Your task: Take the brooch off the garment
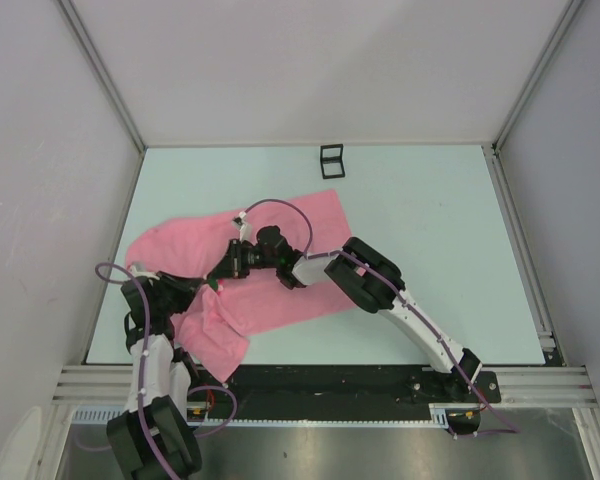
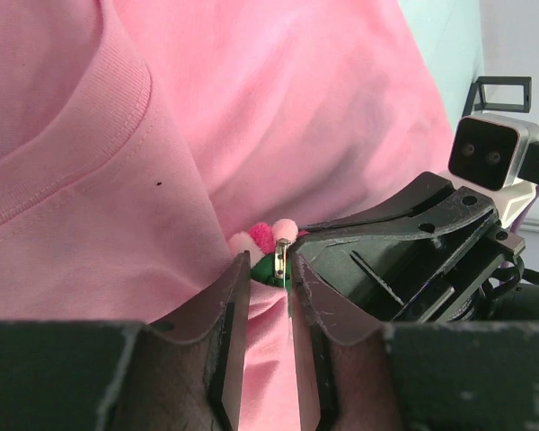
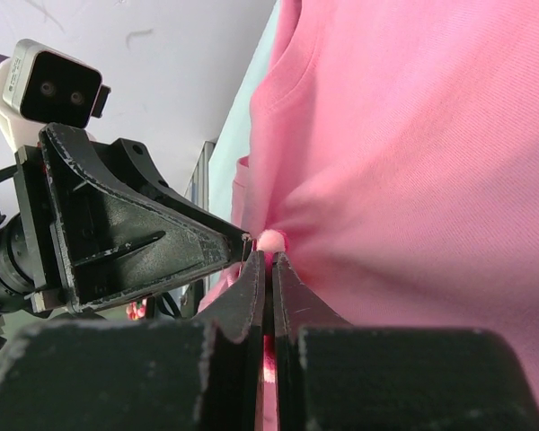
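Observation:
The pink garment (image 1: 315,215) lies rumpled across the table, and both grippers meet over its middle. The brooch (image 2: 268,238) shows pink petals, a green back and a metal clasp. My left gripper (image 2: 269,265) has its jaws a little apart, around the brooch's green back and clasp, with cloth running between them. My right gripper (image 3: 269,259) is shut, pinching the brooch (image 3: 271,240) among its petals; wrinkles spread from that pinch. From above, the left gripper (image 1: 206,285) and right gripper (image 1: 232,266) nearly touch tip to tip.
A small black frame box (image 1: 331,160) stands at the back of the table beyond the cloth. The right arm (image 1: 380,285) stretches over the garment's right end. A collar seam (image 2: 117,126) curves across the cloth left of the brooch.

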{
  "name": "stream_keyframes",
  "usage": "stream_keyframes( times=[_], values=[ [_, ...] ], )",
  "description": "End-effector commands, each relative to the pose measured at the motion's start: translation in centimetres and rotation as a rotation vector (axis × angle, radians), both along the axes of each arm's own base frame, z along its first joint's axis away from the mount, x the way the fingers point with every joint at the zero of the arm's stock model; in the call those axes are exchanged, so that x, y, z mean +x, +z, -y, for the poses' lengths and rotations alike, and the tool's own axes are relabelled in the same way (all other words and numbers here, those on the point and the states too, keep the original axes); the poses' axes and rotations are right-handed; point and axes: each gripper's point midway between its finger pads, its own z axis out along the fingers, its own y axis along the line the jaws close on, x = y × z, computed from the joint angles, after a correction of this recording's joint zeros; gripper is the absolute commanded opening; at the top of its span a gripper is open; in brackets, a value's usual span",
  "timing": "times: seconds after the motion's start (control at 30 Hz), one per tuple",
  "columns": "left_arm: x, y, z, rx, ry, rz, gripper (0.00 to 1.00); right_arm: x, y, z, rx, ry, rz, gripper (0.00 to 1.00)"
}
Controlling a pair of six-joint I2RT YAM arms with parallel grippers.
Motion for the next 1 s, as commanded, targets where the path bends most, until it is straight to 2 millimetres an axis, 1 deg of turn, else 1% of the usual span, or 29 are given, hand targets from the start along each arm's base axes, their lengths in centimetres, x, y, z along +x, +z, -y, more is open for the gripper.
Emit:
stream_keyframes(
  times=[0.0, 0.2, 0.3, 0.33, 0.47, 0.53, 0.63, 0.97],
  values=[
    [0.2, 0.1, 0.2, 0.003, -0.022, 0.017, 0.29, 0.3, 2.8, -0.8, 0.088, 0.016, 0.048, 0.0],
    [0.2, -0.4, 0.2, 0.0, -0.035, -0.02, 0.26, 0.0, 3.2, -0.9, 0.1, 0.027, 0.057, 0.0],
    [0.1, -0.8, 0.1, 0.007, -0.03, -0.029, 0.26, -0.1, 3.5, -0.9, 0.107, 0.033, 0.062, 0.0],
    [0.4, -0.5, -0.1, 0.018, -0.031, -0.007, 0.25, -0.1, 3.5, -0.9, 0.107, 0.033, 0.062, 0.0],
    [0.5, -0.7, 0.0, 0.015, -0.033, -0.006, 0.26, -0.3, 3.7, -1.0, 0.115, 0.044, 0.069, 0.0],
    [0.5, -0.8, 0.0, 0.012, -0.035, -0.013, 0.24, -0.4, 3.8, -0.9, 0.121, 0.049, 0.067, 0.0],
    [0.5, -0.9, 0.0, 0.011, -0.037, -0.015, 0.22, -0.6, 4.6, -0.9, 0.152, 0.061, 0.076, 0.0],
    [0.7, -1.0, 0.0, 0.014, -0.05, -0.023, 0.17, -2.8, 6.4, -1.3, 0.236, 0.148, 0.096, 0.0]
  ],
)
